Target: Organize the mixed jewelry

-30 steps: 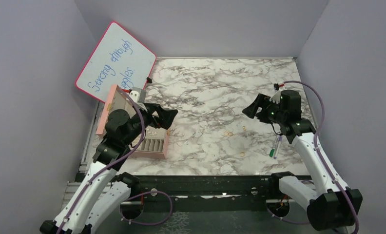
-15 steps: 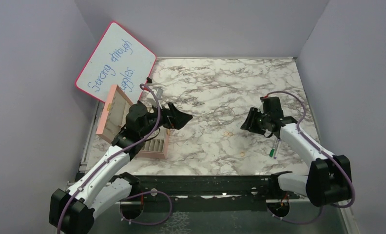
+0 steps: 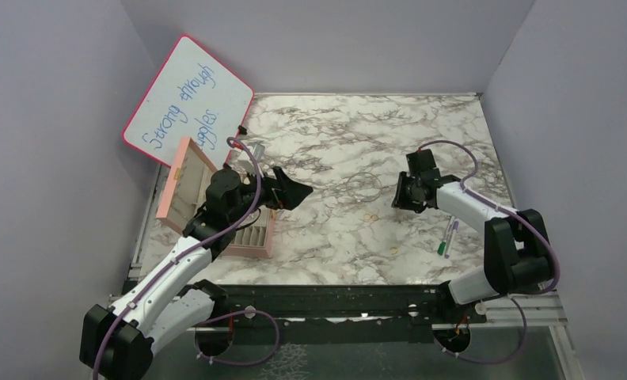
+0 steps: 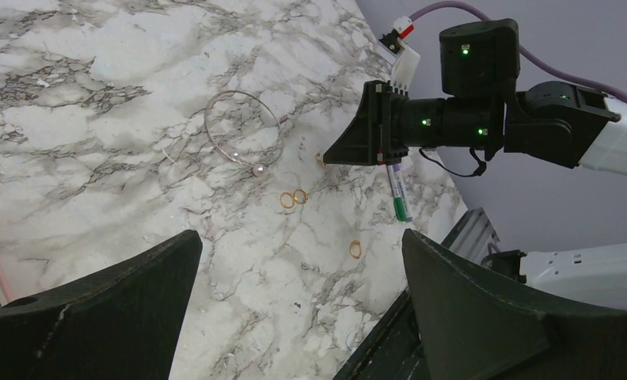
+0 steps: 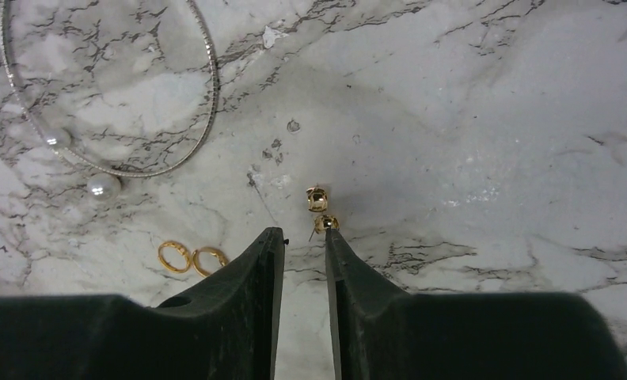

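The marble table (image 3: 358,127) runs back to a metal strip at the foot of the rear wall. Lavender walls (image 3: 564,119) hem it in on both sides, and a dark rail above the arm bases marks its near edge. At the left edge an open pink box (image 3: 251,237) sits with its lid raised, and a whiteboard (image 3: 188,99) leans in the corner behind it. The left gripper (image 3: 290,190) hangs above the surface just beside the box, toward the middle, with its fingers (image 4: 96,317) spread wide. A broad stretch of marble separates it from the right gripper (image 3: 401,196), which is low over the table right of centre. The right gripper's fingers (image 5: 255,277) are drawn close with a narrow gap between them, not pressed together and clamping nothing. One gold stud (image 5: 324,224) lies on the marble at the mouth of that gap, against the tip of one finger. A second stud (image 5: 317,199) lies just beyond it. A pair of gold rings (image 5: 191,257) lies side by side, touching, near the fingers toward the middle of the table. A single ring (image 4: 355,249) lies apart from them, closer to the near edge. A thin wire necklace (image 5: 214,95) lies flat farther back, with a pearl (image 5: 104,187) just beside its wire. A green-and-white pen (image 3: 448,237) lies near the right edge, beside the right arm.
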